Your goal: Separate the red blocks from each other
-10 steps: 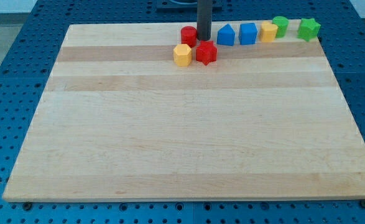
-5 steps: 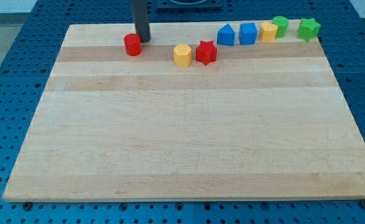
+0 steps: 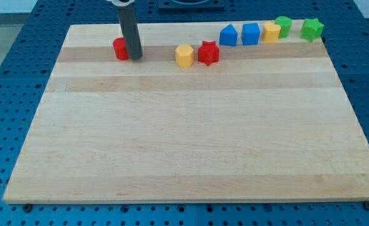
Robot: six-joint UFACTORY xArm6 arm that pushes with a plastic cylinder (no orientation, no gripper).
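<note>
Our rod comes down from the far edge of the view, and my tip (image 3: 136, 57) rests on the wooden surface (image 3: 190, 138) toward the far left, touching or just beside the right side of the red round block (image 3: 119, 48), which the rod partly covers. We carry no pincer at all, only this straight dark rod, so there is nothing spread or pressed together to report. The other red block, the red star (image 3: 209, 53), sits well apart to the right, near the far middle of the surface, with the yellow block (image 3: 184, 55) just beside it on its left, close enough that we cannot tell whether they touch. Farther right, along the far edge, stands a row: a blue house-shaped block (image 3: 229, 35), then a blue cube (image 3: 251, 33) just beside it, then a second yellow block (image 3: 271, 31) that seems to touch the green round block (image 3: 283, 26) behind it. The green star (image 3: 312, 29) stands a little apart at the far right corner. Around the surface we see a blue perforated base (image 3: 21, 75).
</note>
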